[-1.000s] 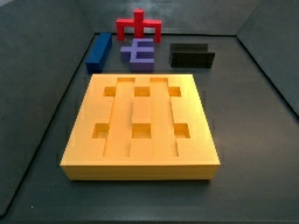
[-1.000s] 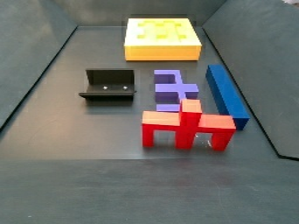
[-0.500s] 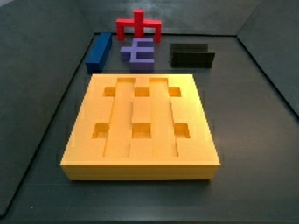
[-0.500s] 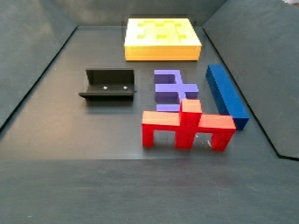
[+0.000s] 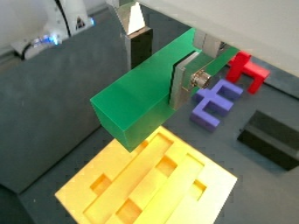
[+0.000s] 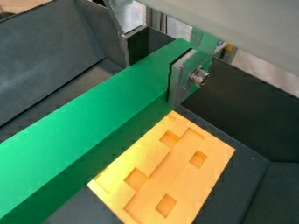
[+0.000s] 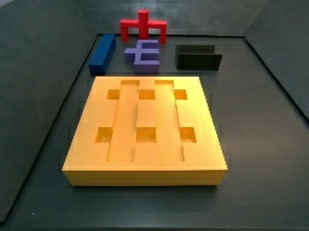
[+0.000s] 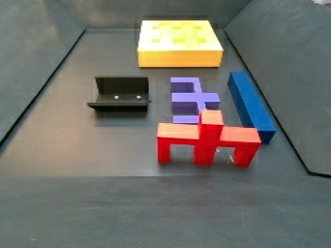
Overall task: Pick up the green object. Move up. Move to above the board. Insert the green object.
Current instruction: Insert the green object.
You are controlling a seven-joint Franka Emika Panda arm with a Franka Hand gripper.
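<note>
In both wrist views my gripper is shut on the green object, a long plain green bar clamped across its width between the two silver fingers. The bar hangs in the air above the board, a yellow-orange slab with grooves and square holes. The board lies flat on the dark floor in both side views. Neither the gripper nor the green bar shows in the side views.
Beyond the board stand a blue bar, a purple E-shaped block, a red block and the black fixture. Dark walls rise around the floor.
</note>
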